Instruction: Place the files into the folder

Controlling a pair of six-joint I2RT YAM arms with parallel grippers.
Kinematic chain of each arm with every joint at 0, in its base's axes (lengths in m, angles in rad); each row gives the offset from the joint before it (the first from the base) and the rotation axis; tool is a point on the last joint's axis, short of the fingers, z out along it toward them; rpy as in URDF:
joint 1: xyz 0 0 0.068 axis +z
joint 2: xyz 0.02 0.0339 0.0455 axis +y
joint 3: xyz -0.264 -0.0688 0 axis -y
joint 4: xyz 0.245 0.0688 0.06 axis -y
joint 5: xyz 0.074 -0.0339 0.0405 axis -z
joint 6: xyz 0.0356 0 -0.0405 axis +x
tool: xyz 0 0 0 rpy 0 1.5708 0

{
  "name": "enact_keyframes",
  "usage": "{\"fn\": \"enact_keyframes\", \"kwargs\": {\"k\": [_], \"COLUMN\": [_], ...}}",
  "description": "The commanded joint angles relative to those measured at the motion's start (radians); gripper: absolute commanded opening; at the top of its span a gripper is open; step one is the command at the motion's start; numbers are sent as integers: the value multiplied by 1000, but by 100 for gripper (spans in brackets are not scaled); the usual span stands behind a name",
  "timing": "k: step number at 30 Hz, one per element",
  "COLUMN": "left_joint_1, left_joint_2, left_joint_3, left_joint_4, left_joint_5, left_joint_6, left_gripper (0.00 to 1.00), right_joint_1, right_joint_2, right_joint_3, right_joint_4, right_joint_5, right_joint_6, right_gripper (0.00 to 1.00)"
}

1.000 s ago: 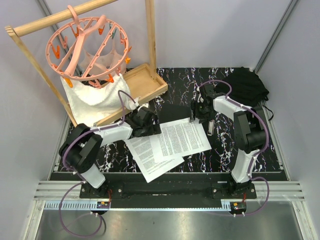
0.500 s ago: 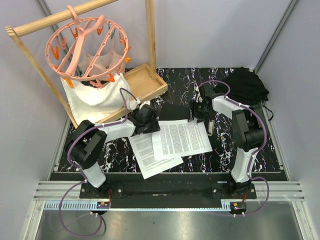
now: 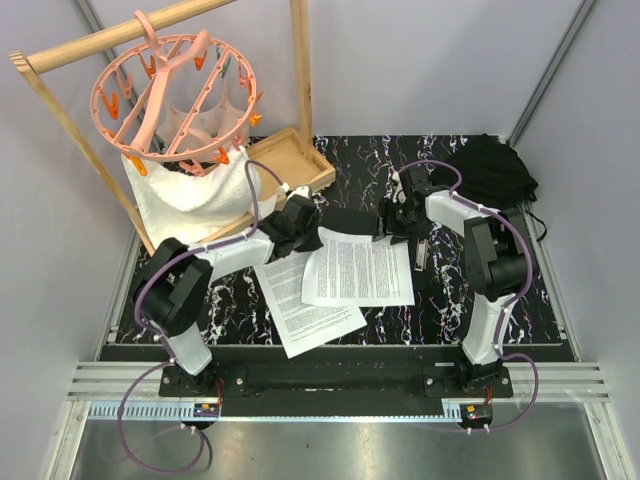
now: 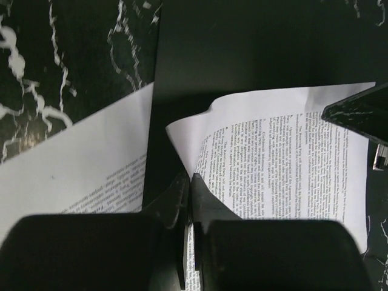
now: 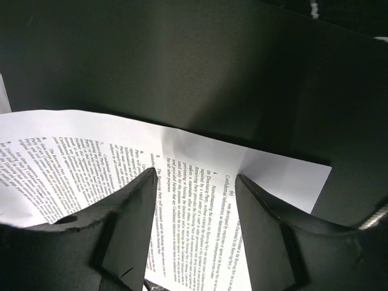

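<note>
Nearest the arm bases, on the black white-veined bench (image 3: 450, 310), lie the files (image 3: 300, 310): white sheets closely printed with black text. The print is too fine to read in the overhead view. In the wrist views it shows as numbered paragraphs whose words I cannot make out for certain. Two sheets can be counted clearly. The lower one is skewed, with a corner pointing toward the bases. Whether a third lies under it I cannot tell.

The top sheet (image 3: 360, 268) lies squarer, overlapping the lower sheet's right side. Its left far corner is curled up off the bench. The left claw (image 4: 189, 188) is closed tight on that corner, with the paper's edge pinched between the two dark fingers.

At the same sheet's far right corner is the right claw (image 5: 195, 176), its fingers standing partly apart. Printed paper shows in the gap between them, and they grip nothing.

The far end of the top sheet lies over the folder (image 3: 348, 220), one flat matte black board. A plain dark patch of it shows between the two claws. A small silver clip (image 3: 421, 255) shows just right of the sheet.

Farther back on the left sits one wooden tray (image 3: 300, 160). Beside it one white cloth (image 3: 185, 200) hangs under one pink round peg hanger (image 3: 180, 95) on a wooden frame (image 3: 60, 120). One black fabric bundle (image 3: 495, 170) lies in the far right corner.
</note>
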Motion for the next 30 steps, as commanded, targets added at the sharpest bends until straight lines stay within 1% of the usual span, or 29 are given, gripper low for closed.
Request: {"fn": "enact_keyframes", "kwargs": {"k": [1,3,8,10,11,13,14,17,18,22,24,25,27,30], "left_joint_1": [19,25,42,42,45,47,48,51,53,57,57,60,59,59], "left_joint_2": [82,117,206,240,252,281,289,318,326,355,360,373,387,401], "left_joint_3": [154,221,278,312,329,374,399,452,464,502,516,525,547,564], "left_joint_4": [-40,-95,-103,-103,-116,-139,-162,-205,-215,-248,-248,-262,-268,-275], "left_joint_5": [-9,-8,35,54,63,72,71,78,87,83,94,94,119,132], "left_joint_6": [124,149,158,179,204,228,259,311,325,351,356,356,354,348], "left_gripper": [1,0,0,0,0,0,0,1,1,2,2,2,3,4], "right_joint_1": [-56,-77,-102,-117,-120,-128,-128,-128,-128,-128,-128,-128,-128,-128], "right_joint_2": [-85,-128,-200,-211,-208,-186,-179,-145,-128,-114,-114,-113,-110,-97], "right_joint_3": [15,14,-14,-37,-40,-43,-43,-43,-43,-62,-69,-75,-80,-92], "right_joint_4": [-7,-34,-93,-99,-110,-122,-131,-133,-134,-137,-139,-140,-143,-137], "right_joint_5": [27,58,150,182,225,263,283,281,277,284,323,320,314,307], "right_joint_6": [25,19,0,-12,-18,-30,-33,-15,-9,14,22,23,25,28], "right_gripper": [66,68,78,79,80,80,79,65,58,56,54,49,43,41]}}
